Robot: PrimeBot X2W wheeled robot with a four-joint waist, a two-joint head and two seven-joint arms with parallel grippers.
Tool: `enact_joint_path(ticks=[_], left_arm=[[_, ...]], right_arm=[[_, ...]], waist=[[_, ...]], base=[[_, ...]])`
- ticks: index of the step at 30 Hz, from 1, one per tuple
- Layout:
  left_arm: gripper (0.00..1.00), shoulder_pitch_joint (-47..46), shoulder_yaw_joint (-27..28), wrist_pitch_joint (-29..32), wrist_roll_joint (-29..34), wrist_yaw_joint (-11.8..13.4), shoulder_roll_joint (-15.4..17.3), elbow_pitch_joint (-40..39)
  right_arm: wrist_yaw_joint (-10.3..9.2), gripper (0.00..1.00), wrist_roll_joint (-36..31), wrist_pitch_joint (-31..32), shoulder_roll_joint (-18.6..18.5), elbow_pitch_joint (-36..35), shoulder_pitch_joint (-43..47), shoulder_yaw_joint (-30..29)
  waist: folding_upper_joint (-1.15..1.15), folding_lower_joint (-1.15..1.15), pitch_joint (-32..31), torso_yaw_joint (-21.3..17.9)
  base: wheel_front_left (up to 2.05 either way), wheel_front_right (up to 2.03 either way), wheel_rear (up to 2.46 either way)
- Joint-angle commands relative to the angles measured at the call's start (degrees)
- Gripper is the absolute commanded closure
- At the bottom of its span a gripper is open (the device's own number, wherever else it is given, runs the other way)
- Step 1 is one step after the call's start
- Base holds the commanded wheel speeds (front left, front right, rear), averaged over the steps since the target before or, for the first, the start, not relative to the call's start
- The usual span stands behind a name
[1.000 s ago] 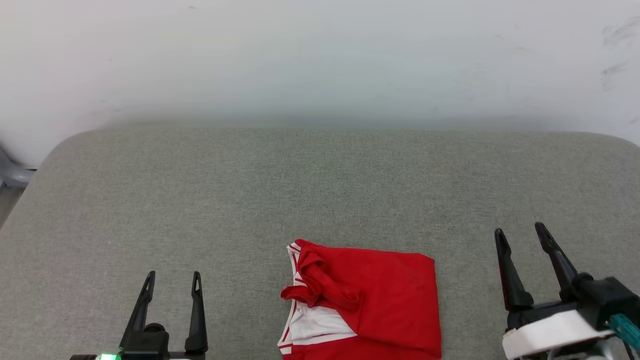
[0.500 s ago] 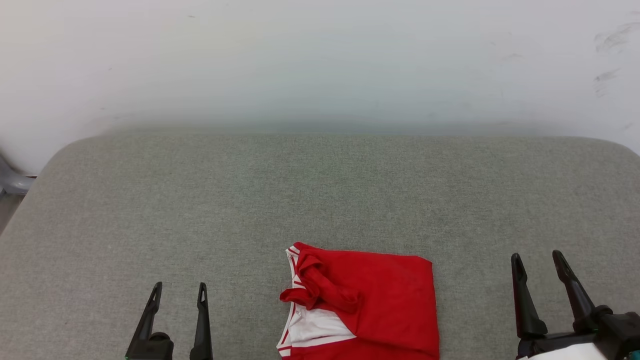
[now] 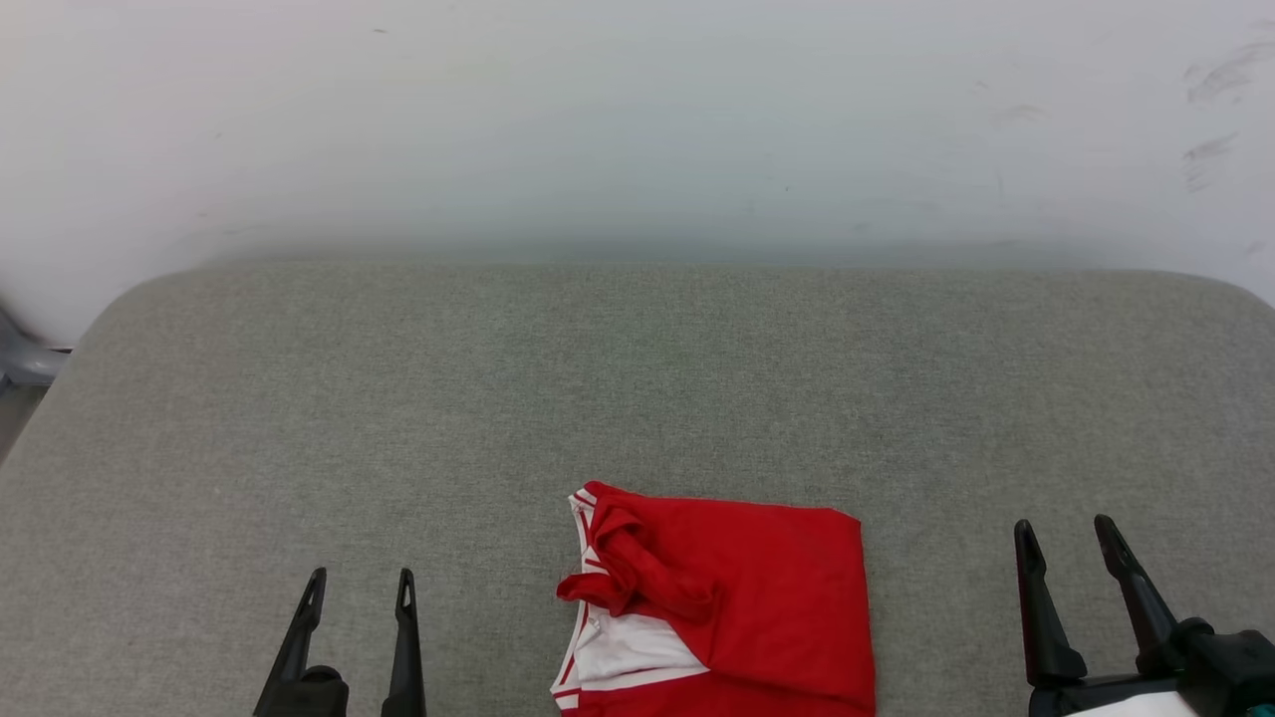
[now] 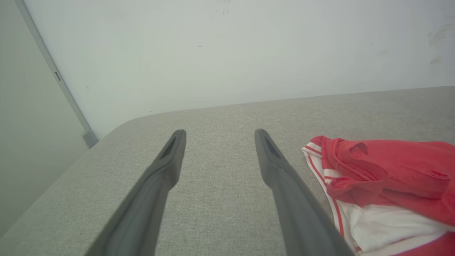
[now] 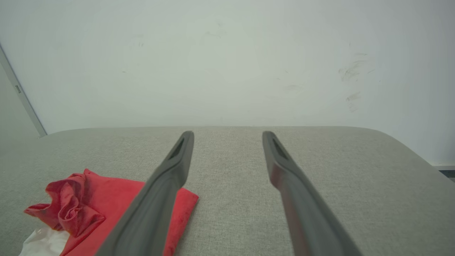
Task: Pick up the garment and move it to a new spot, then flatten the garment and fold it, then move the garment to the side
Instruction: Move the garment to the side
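The garment, red with a white sleeve and striped trim, lies folded into a compact rectangle at the near middle of the grey padded table. It also appears in the left wrist view as the garment to the right of the fingers, and in the right wrist view as the garment at lower left. My left gripper stands open at the lower left, apart from the cloth. My right gripper stands open at the lower right, also clear of it. Both hold nothing.
A white wall rises behind the table's far edge. A grey metal frame piece shows past the table's left corner. Bare grey fabric stretches across the far and left parts of the table.
Both grippers have drawn back toward the bottom edge of the head view, the right one the most. The garment lies as before.
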Motion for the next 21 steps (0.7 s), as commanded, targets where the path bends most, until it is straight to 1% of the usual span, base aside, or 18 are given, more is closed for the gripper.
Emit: enact_joint_path(ticks=[1,8,12,15,21], left_arm=[[0.00,0.07,-0.06,-0.13,-0.28,-0.25,-0.04,0.12],[0.00,-0.71,-0.36,-0.13,-0.16,-0.32,-0.19,0.39],[0.00,-1.00,-0.61,-0.13,-0.08,-0.64,-0.29,0.65],[0.00,-1.38,-0.64,-0.13,-0.07,-0.74,-0.35,0.77],[0.00,-2.05,-0.80,-0.13,-0.02,-0.81,-0.49,0.85]], right_arm=[[-0.05,0.00,-0.37,0.12,0.27,0.22,0.24,-0.09],[-0.05,0.00,-2.07,1.75,-0.03,-1.63,-4.08,-1.35],[-0.05,0.00,-1.22,5.10,-3.12,-3.54,-9.14,-1.07],[-0.05,0.00,0.68,10.12,-6.25,-4.04,-13.37,0.66],[-0.06,0.00,7.53,26.55,-12.23,-3.12,-20.90,7.74]], waist=[[0.00,0.00,0.06,0.08],[0.00,0.00,0.40,0.99],[0.00,0.00,0.69,1.88],[0.00,0.00,1.00,2.53],[0.00,0.00,1.85,3.43]], base=[[0.00,0.00,0.00],[0.00,0.00,0.00],[0.00,0.00,0.00],[0.00,0.00,0.00],[0.00,0.00,0.00]])
